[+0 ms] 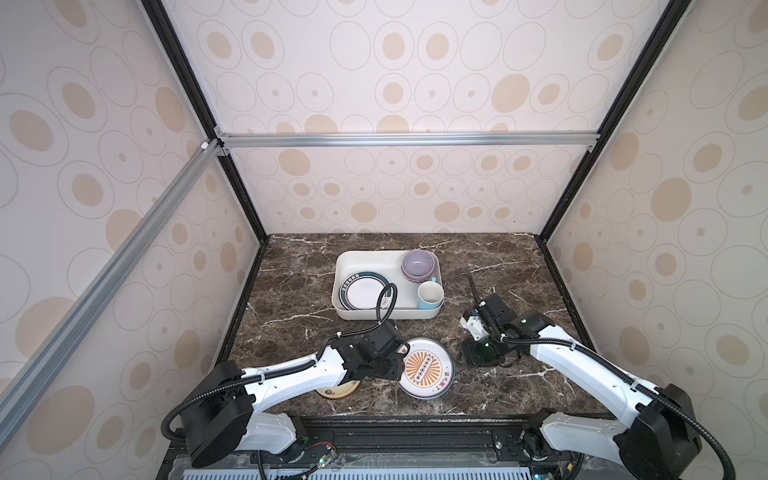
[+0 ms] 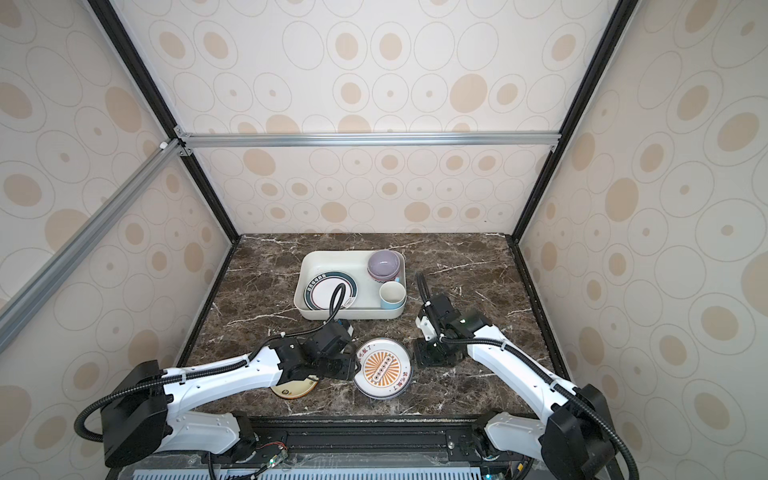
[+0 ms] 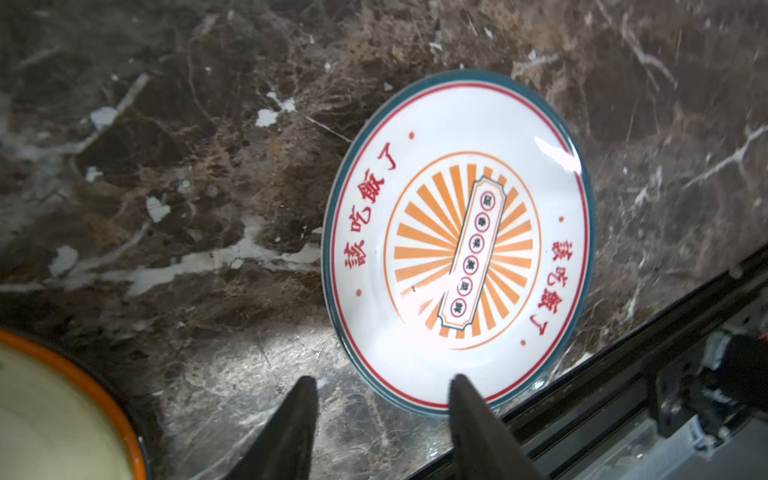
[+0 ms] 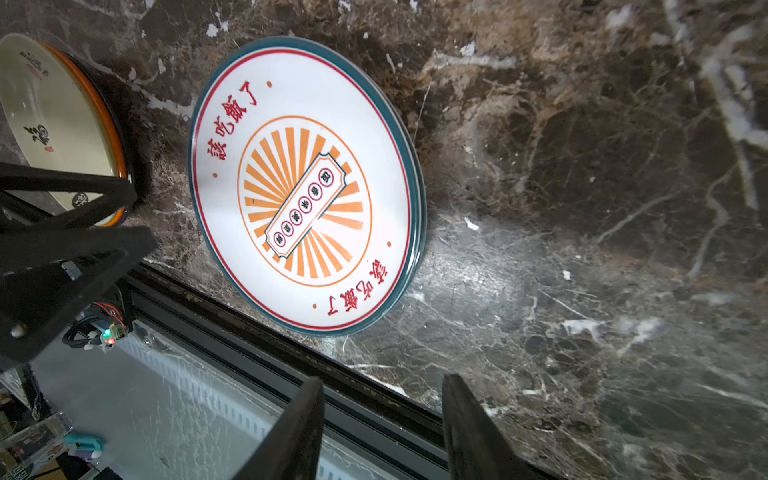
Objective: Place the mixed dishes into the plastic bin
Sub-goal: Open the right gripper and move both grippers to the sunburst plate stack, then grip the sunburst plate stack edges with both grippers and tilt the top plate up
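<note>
Plates lie on the brown marble table [image 1: 498, 266] as two robot arms reach in near its front edge. An orange sunburst plate [image 1: 424, 368] lies flat outside the white plastic bin [image 1: 341, 270], between the two grippers. The left gripper [image 3: 382, 386] stands with its jaws apart at the plate's left rim, one fingertip [image 3: 457, 388] over the teal edge and the other over bare marble; neither touches. The right gripper [image 4: 382, 380], jaws apart and empty, hovers over the table to the plate's right. A pale yellow plate [image 1: 336, 390] with an orange rim lies partly under the left arm. Inside the bin sit a green-rimmed white plate [image 1: 361, 291], a lilac bowl [image 1: 417, 264] and a light blue mug [image 1: 430, 294].
</note>
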You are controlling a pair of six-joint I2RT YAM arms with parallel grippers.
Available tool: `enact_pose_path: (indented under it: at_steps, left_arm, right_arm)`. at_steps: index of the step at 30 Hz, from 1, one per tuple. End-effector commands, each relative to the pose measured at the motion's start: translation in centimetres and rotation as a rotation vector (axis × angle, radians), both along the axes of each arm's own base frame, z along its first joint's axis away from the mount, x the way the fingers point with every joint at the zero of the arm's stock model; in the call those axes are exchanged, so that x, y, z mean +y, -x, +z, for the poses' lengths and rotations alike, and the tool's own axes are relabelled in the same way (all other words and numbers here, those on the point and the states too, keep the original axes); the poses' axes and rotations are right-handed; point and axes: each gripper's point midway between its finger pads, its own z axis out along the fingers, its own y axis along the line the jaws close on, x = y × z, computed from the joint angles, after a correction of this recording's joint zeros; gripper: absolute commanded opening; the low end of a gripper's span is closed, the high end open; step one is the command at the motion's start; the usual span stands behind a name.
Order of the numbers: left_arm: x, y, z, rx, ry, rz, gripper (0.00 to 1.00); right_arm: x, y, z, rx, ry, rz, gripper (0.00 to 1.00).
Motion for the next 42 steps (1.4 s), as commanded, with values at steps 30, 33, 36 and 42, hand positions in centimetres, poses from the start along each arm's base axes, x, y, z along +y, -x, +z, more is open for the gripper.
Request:
enact_pose_path:
  at_steps: [30, 33, 36, 42]
  left_arm:
    - [-0.5, -2.9, -3.9, 0.036, -0.077, 0.005, 0.11]
    - [-0.9, -3.1, -4.1, 0.045, -0.082, -0.008, 0.05]
    - [-1.2, -3.4, -4.2, 0.047, -0.086, -0.018, 0.03]
    - [-1.7, -3.9, -4.4, 0.055, -0.089, -0.029, 0.00]
  right_arm:
    - [-0.7, -0.7, -1.3, 0.035, 0.069, -0.021, 0.48]
    - [-0.7, -0.8, -1.9, 0.053, 0.073, -0.025, 0.48]
    - [-0.8, -0.9, -2.5, 0.068, 0.068, -0.033, 0.48]
    - [-0.9, -0.6, -4.1, 0.113, 0.066, -0.040, 0.48]
